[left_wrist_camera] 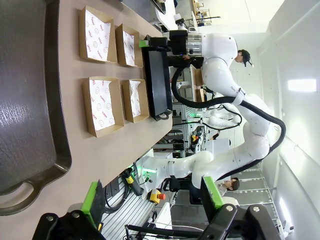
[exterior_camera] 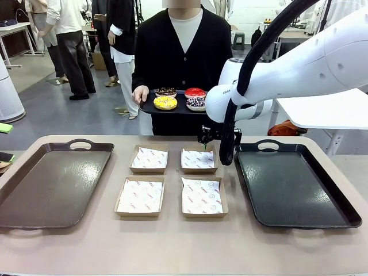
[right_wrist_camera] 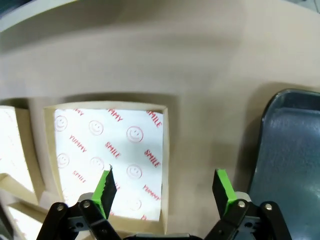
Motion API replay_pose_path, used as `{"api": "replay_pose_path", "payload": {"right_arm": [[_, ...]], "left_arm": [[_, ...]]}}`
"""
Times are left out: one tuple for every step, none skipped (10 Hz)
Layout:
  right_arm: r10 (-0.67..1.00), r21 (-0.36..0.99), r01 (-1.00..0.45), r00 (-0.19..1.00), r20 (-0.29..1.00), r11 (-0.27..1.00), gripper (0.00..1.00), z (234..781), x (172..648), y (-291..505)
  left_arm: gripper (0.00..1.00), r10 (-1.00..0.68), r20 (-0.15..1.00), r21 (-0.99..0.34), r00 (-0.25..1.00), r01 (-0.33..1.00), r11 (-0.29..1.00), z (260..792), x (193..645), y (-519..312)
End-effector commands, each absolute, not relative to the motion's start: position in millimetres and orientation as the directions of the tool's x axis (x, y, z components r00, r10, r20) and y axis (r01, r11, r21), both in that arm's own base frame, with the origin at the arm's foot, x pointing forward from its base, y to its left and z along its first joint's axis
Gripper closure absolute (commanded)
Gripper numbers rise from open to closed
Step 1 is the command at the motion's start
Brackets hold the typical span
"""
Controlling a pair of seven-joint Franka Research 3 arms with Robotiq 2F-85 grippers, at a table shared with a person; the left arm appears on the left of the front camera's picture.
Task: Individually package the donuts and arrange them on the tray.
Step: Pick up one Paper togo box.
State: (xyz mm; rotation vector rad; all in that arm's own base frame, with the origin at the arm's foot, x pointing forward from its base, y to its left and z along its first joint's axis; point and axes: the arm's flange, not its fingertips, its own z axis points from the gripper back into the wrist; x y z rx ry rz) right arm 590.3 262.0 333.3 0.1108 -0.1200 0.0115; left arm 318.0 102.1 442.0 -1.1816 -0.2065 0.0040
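L gripper (left_wrist_camera: 152, 197) jaws wide apart, prob. just off table edge (left_wrist_camera: 120, 160); four lined boxes (left_wrist_camera: 102, 105) beside dark tray (left_wrist_camera: 30, 90).

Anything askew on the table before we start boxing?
Only the paper liner in the near-right box: its far-left corner is lifted and creased, while the other three lie flat.

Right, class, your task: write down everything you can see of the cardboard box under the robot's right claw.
The box is shallow, open-topped and squarish, made of brown cardboard and lined with white paper printed in red with smiley faces and the words SMILE and YUMMY. It holds nothing. It lies flat on the tan table, the far right one of four such boxes, close beside its neighbour and apart from the dark tray. The right claw hangs open above it, seemingly without touching.
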Motion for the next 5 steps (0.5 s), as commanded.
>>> {"api": "replay_pose_path", "payload": {"right_arm": [[-0.009, 0.1, -0.004, 0.992, 0.125, 0.995, 0.0, 323.2, 607.0, 266.6], [-0.01, 0.092, -0.001, 0.993, 0.12, 0.996, 0.0, 318.1, 609.7, 266.7], [-0.004, 0.093, -0.007, 0.993, 0.114, 0.996, 0.0, 314.7, 611.8, 267.1], [0.002, 0.095, -0.013, 0.994, 0.109, 0.995, 0.0, 313.4, 612.2, 267.8], [0.016, 0.094, -0.026, 0.994, 0.108, 0.995, 0.31, 314.4, 612.3, 267.2]], "left_arm": [[0.0, 0.117, 0.166, -0.923, 0.979, 0.112, 0.369, 442.4, 317.1, 102.9], [0.0, 0.117, 0.166, -0.923, 0.979, 0.112, 0.369, 442.4, 317.1, 102.9], [0.0, 0.117, 0.166, -0.923, 0.979, 0.112, 0.369, 442.4, 317.1, 102.9], [0.0, 0.117, 0.166, -0.923, 0.979, 0.112, 0.369, 442.4, 317.1, 102.9], [0.0, 0.117, 0.166, -0.923, 0.979, 0.112, 0.369, 442.4, 317.1, 102.9]]}}
